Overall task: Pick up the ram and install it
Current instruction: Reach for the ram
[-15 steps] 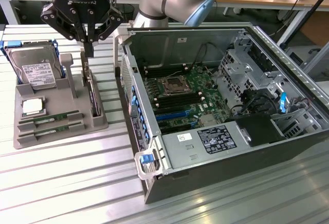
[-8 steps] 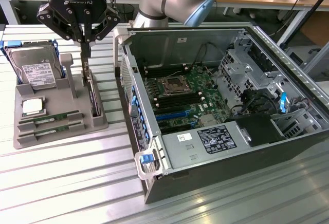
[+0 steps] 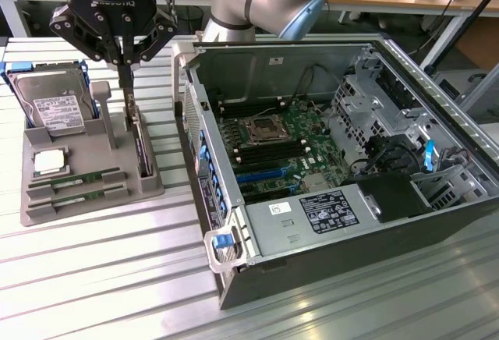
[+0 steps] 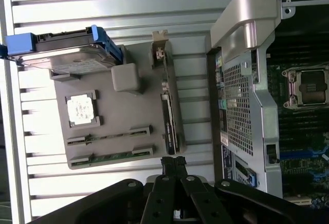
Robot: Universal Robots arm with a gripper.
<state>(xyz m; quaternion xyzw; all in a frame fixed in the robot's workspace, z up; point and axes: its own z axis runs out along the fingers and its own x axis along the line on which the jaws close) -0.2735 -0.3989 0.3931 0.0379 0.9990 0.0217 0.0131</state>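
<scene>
**A:** gripper status?

**B:** gripper (image 3: pixel 129 112) (image 4: pixel 174 163) is closed, tips pressed together with nothing between them. It points down over the tray (image 3: pixel 117 157) (image 4: pixel 126 113), on the side nearest the case (image 3: pixel 327 258).

**A:** what's closest to it?

**B:** the card (image 3: pixel 143 149) (image 4: pixel 168 116), standing on edge in its slot. The tips are well above it. They don't touch.

**A:** where's the ram?

**B:** ram (image 3: pixel 78 178) (image 4: pixel 110 135) stands on its long edge in a tray slot, with a second ram (image 3: pixel 76 197) (image 4: pixel 113 157) in the slot beside it, parallel. Both are at the tray's edge opposite the drive (image 3: pixel 51 106) (image 4: pixel 67 59), on the exterior view's left of the card and apart from the gripper.

**A:** rest of the tray?

**B:** CPU (image 3: pixel 48 162) (image 4: pixel 81 108) sits between the drive and the ram.

**A:** case?

**B:** it lies open on the surface (image 3: pixel 117 278), just beside the tray on the exterior view's right. The board (image 3: pixel 288 141) faces up.
</scene>
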